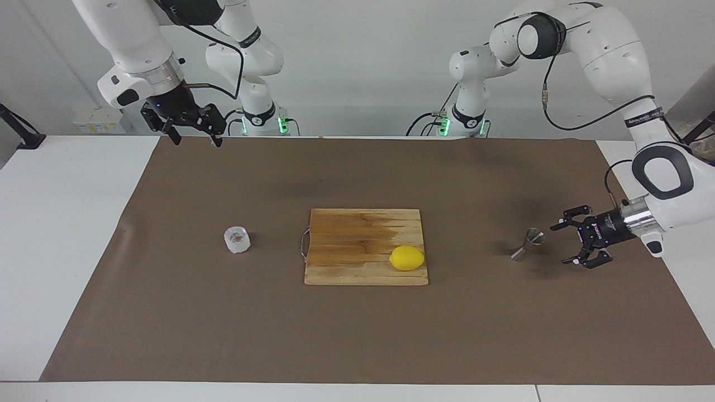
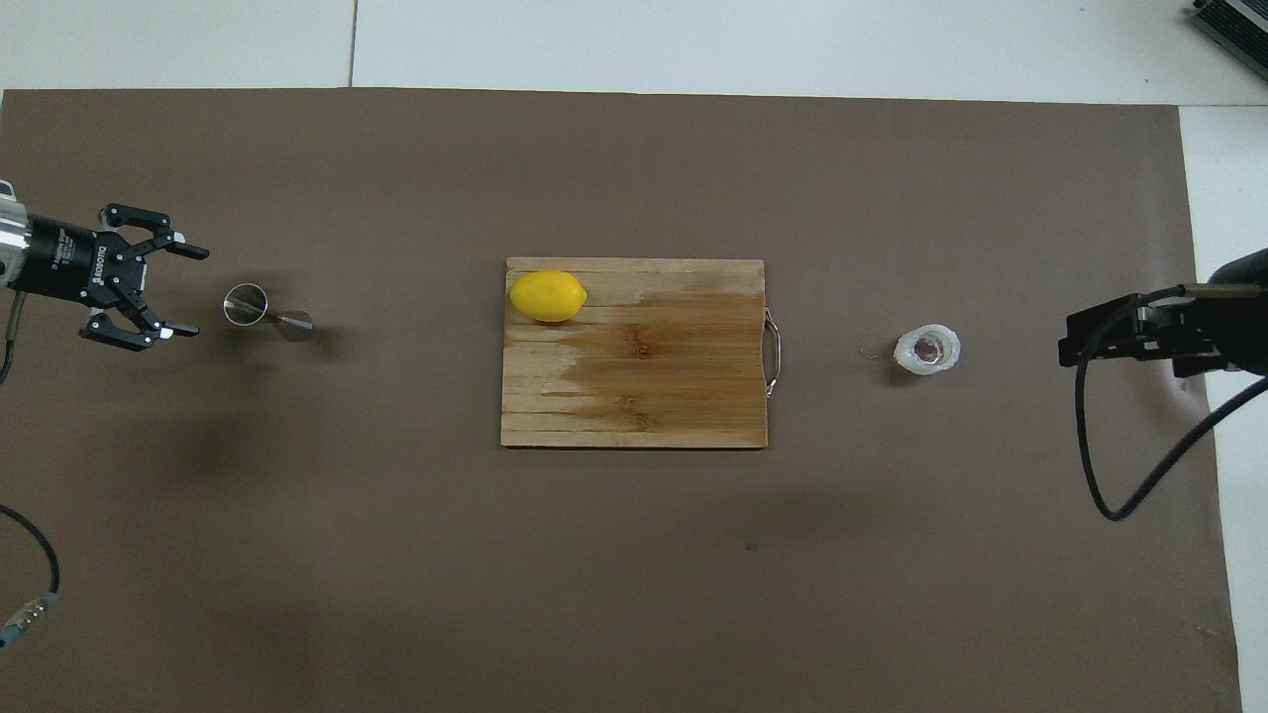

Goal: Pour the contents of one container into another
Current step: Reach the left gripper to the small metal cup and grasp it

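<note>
Two containers upright on the brown mat [image 1: 167, 335], nothing lifted, nothing poured. Opening step by the look of it: left gripper [image 1: 571, 241] turned sideways, low, just beside the jigger [image 1: 528, 244], jaws spread wide toward it, not touching. Jigger near the left arm's end of the table: silver, hourglass, two cones at a narrow waist, open mouth up, standing on a small foot, so probably easy to tip with an off-centre squeeze. Glass tumbler [image 1: 237, 239] toward the right arm's end, well apart from the jigger: short, clear, whitish and textured; contents impossible to tell. Between them a wooden cutting board [image 1: 357, 234] with a lemon [image 1: 407, 258] on it, at the corner toward the left arm and away from the robots. Right gripper [image 1: 194, 133] raised over the mat near its edge at the right arm's end, jaws apart, holding nothing, waiting. Next move, likely: slide the left jaws around the jigger's waist and close to steady or lift it; then bring the right arm down onto the tumbler for the pour.
</note>
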